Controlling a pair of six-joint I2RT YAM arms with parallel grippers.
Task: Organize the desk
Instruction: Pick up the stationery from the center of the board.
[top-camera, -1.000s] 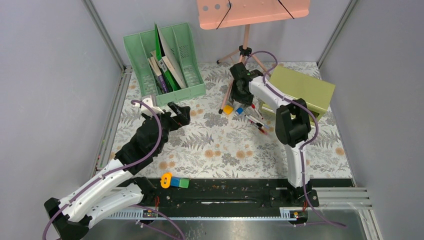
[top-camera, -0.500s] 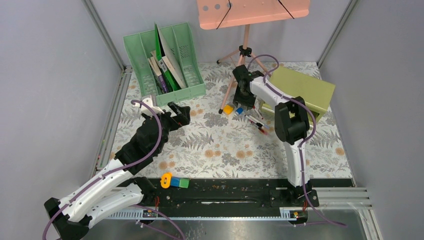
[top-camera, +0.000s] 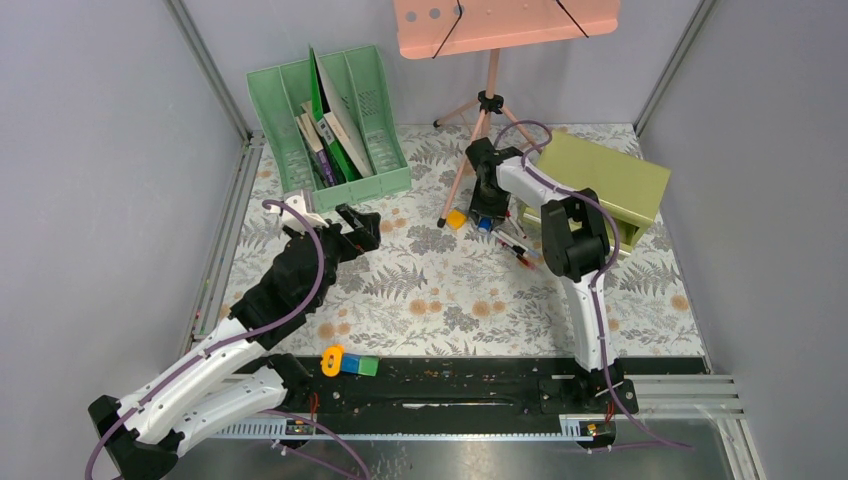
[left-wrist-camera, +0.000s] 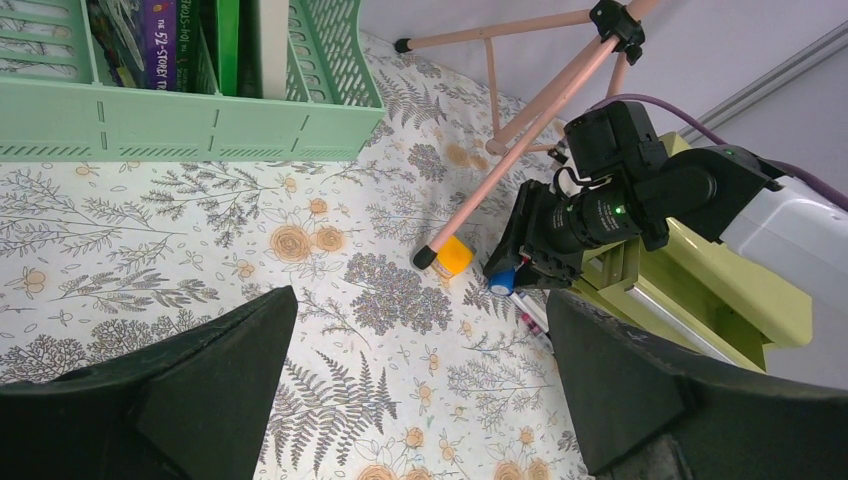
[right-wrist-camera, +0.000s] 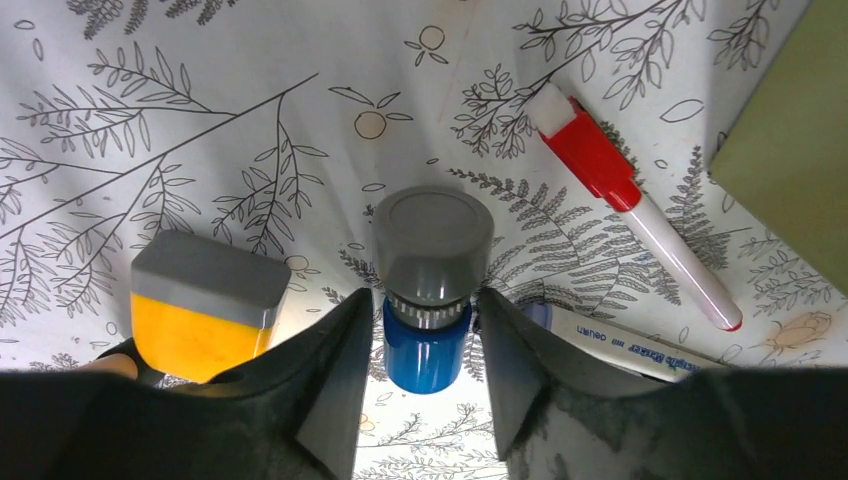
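Observation:
The desk (top-camera: 430, 290) is a pale cloth with fern and flower print. My right gripper (top-camera: 484, 214) is at its far middle, pointing down over a small blue bottle with a grey cap (right-wrist-camera: 427, 352). Its fingers (right-wrist-camera: 340, 345) stand on either side of the bottle's blue body, with thin slivers of gap. Just left of it sits a yellow block with a grey top (right-wrist-camera: 205, 310). A red-capped marker (right-wrist-camera: 600, 165) and a white pen (right-wrist-camera: 625, 345) lie to the right. My left gripper (top-camera: 362, 226) hovers wide open over bare cloth at mid-left, holding nothing.
A green file rack (top-camera: 330, 120) with books stands at the back left. An olive drawer box (top-camera: 600, 180) sits close to the right of the bottle. A pink stand's tripod leg (top-camera: 462, 180) ends beside the yellow block. An orange ring (top-camera: 332, 360) and small blocks (top-camera: 358, 365) lie at the near edge.
My right gripper has come down around the blue bottle and its jaws have narrowed towards it. The left arm has not moved.

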